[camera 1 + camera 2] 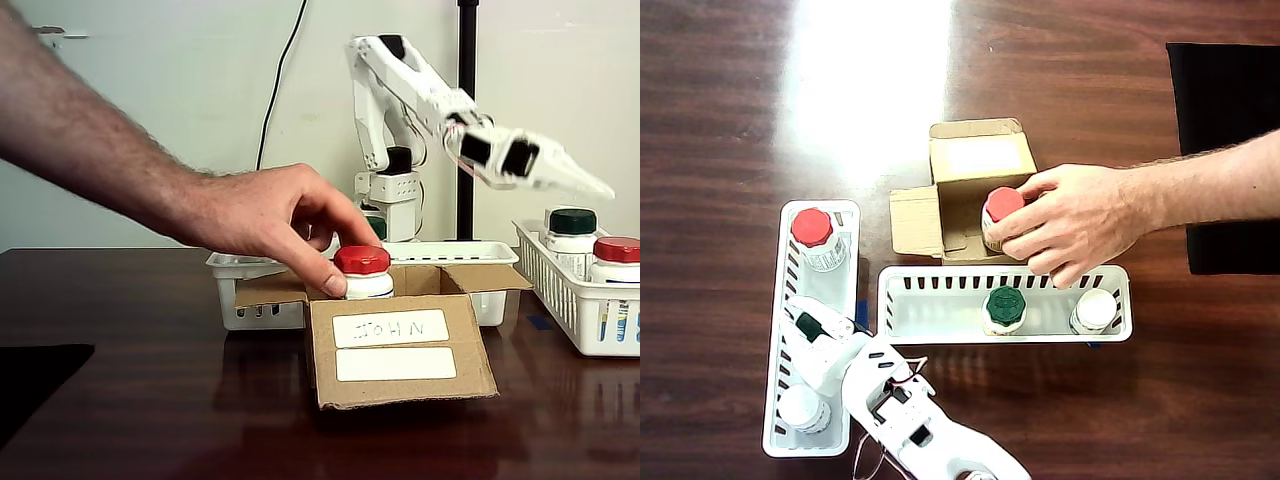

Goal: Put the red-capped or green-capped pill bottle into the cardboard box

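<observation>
- While we read the fixed view from the front, the cardboard box [400, 350] stands nearest on the dark counter [150, 400], flaps open, its upper white label handwritten "JOHN".
- Inside it sits a red-capped pill bottle [362, 270], cap above the rim; a person's hand [265, 215] has fingers on that cap and the bottle's side, so this one looks placed already or is being removed.
- Just behind the box lies a white slotted basket [940, 310] holding a green-capped bottle [1005, 305] and a white-capped bottle [1095, 308].
- A second basket [560, 290] holds another red-capped bottle [617, 258], a further green-capped bottle [572, 230], and a white-capped one [802, 408].
- We judge these bottles rigid, light plastic, smooth and somewhat slippery on the body; the ribbed cap or the neck just under it offers the surest hold, taken from above since the basket walls block the sides.
- Farthest back and above the second basket hangs the end effector [590, 183], carrying nothing; its fingers appear drawn together to a point.
</observation>
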{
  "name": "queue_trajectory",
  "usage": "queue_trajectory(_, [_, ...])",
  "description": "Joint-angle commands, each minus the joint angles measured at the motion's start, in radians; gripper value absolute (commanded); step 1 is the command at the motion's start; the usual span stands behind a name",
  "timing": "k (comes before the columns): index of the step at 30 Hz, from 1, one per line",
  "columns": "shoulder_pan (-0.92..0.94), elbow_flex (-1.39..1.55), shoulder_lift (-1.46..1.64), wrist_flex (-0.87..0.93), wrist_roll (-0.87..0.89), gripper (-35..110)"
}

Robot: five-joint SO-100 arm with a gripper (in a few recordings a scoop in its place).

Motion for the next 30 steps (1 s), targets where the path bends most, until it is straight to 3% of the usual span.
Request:
queue_trajectory(1, [0.006, -0.092, 0.172, 0.084, 0.014, 1])
queue_trajectory(7, [0.017, -0.012, 0.189, 0.107, 0.029, 8])
queue_trajectory(14, [0.015, 0.175, 0.216, 0.005, 0.044, 60])
queue_trajectory(17, [0.012, 0.224, 0.213, -0.038, 0.041, 74])
queue_trajectory(24, [0.0, 0.255, 0.091, -0.202, 0.025, 77])
queue_trajectory(30, [-0.029, 0.222, 0.061, -0.215, 0.017, 78])
